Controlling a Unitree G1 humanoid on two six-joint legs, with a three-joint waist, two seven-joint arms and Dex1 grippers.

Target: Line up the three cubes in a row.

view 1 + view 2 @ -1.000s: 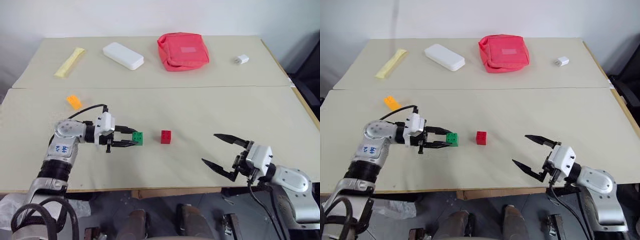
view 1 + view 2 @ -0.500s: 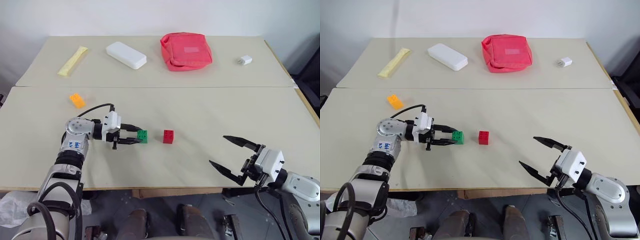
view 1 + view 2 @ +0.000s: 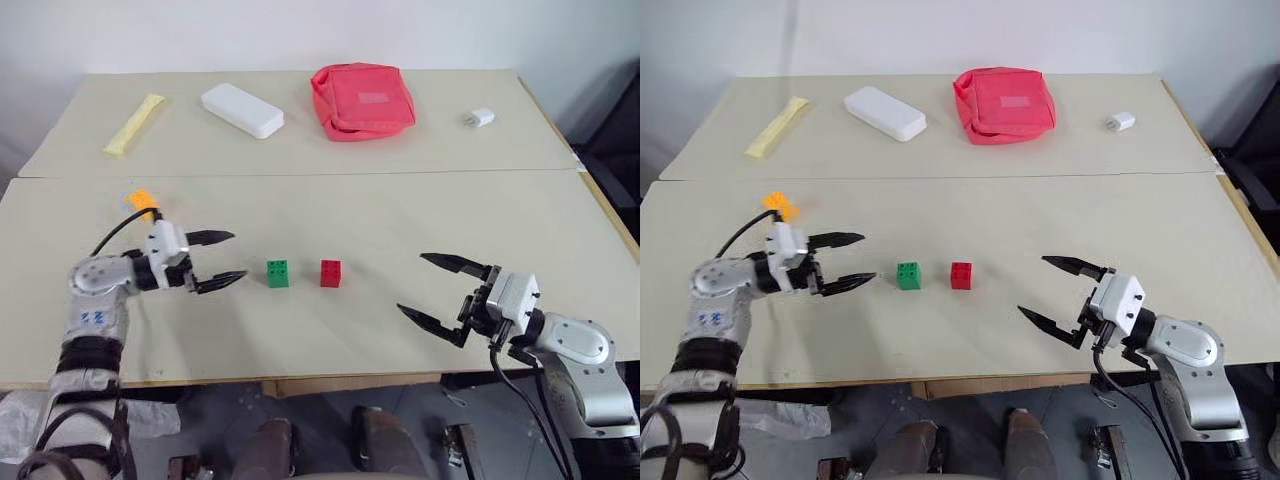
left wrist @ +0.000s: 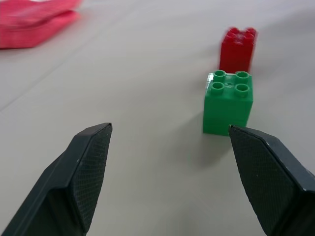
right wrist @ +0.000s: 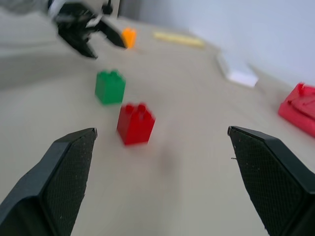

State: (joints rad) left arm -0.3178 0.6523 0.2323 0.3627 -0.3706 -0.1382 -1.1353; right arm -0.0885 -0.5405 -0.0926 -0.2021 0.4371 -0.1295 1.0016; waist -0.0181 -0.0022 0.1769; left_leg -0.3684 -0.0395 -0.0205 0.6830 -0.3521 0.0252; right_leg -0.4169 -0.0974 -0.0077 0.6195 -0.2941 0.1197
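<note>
Leftmost, orange cube (image 3: 141,199): on the desk (image 3: 400,230), behind the left gripper.
Left gripper (image 3: 222,258): jaws released, empty, near the green cube.
Green cube (image 3: 278,273): just beside the red cube (image 3: 331,273), apart.
Right gripper (image 3: 430,289): jaws released, empty.

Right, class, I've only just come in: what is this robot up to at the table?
It is lining three toy bricks in a row. The green cube and the red cube stand side by side, apart, on the table. The left gripper, jaws open, sits just left of the green one, holding nothing. The orange cube lies off to the left. The right gripper waits open.
</note>
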